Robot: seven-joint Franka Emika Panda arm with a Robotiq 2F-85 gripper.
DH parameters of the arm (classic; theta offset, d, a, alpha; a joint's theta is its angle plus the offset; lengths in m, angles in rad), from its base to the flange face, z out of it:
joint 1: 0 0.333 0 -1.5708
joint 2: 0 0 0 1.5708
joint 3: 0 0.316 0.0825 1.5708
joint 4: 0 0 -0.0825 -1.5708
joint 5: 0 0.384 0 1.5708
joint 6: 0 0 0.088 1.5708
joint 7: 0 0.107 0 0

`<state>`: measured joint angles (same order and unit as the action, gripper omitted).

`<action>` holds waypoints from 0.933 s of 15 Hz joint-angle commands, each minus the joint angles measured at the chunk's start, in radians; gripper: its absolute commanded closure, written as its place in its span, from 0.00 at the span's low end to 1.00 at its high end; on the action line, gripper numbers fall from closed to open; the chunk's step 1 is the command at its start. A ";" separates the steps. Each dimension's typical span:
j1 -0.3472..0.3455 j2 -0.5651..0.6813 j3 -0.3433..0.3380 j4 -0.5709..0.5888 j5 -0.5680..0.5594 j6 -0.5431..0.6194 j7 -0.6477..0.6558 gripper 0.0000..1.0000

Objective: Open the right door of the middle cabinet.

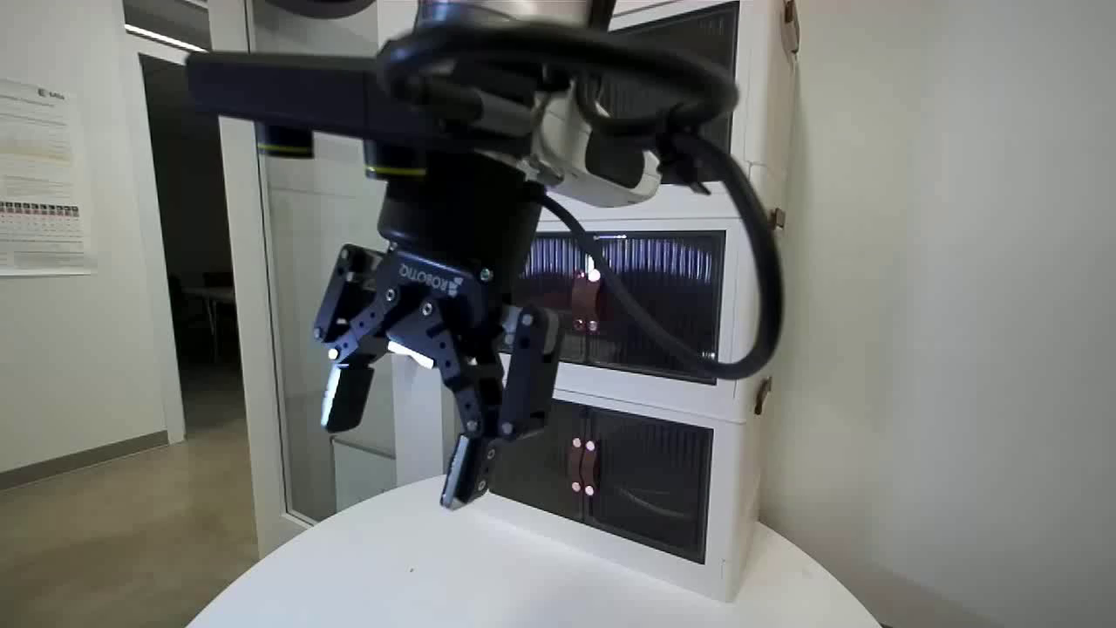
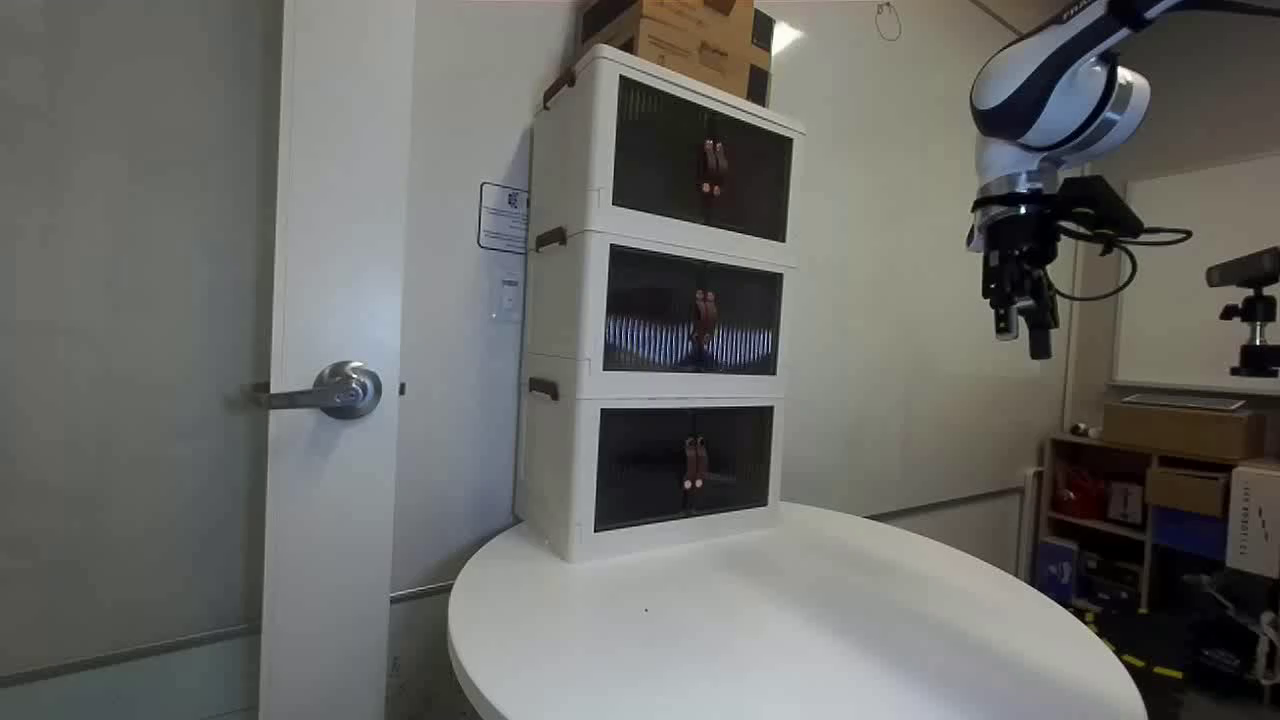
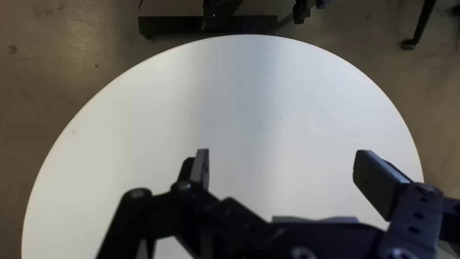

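Note:
The middle cabinet (image 1: 645, 385) (image 2: 556, 300) is the middle box of a white three-tier stack. Its right door (image 1: 684, 283) (image 2: 752, 305), a dark see-through panel, is closed in both exterior views. Small brown handles (image 1: 586, 301) (image 2: 706, 318) sit at the centre seam. My gripper (image 1: 401, 453) (image 2: 1023, 335) hangs pointing down, well apart from the cabinet front. In an exterior view the arm and its cable hide part of the middle doors. In the wrist view my gripper (image 3: 284, 160) is open and empty; no cabinet shows there.
The stack stands on a round white table (image 1: 488, 576) (image 2: 760, 620) (image 3: 244, 108). Top doors (image 2: 750, 175) and bottom doors (image 1: 649, 488) (image 2: 735, 470) are closed. A cardboard box (image 2: 690, 45) is on top of the stack. A black cable (image 1: 767, 262) loops from the wrist.

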<state>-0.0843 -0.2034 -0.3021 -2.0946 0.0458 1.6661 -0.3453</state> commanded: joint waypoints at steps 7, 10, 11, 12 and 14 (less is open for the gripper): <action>-0.030 0.003 0.027 0.002 0.005 -0.002 -0.005 0.00; -0.026 0.008 0.032 0.009 0.013 0.013 -0.009 0.00; -0.025 0.005 0.039 0.007 0.019 0.045 -0.017 0.00; -0.019 0.010 0.042 0.015 0.054 0.087 -0.039 0.00; -0.006 0.025 0.044 0.041 0.150 0.157 -0.081 0.00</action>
<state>-0.0934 -0.2024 -0.2696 -2.0927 0.0831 1.7508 -0.3618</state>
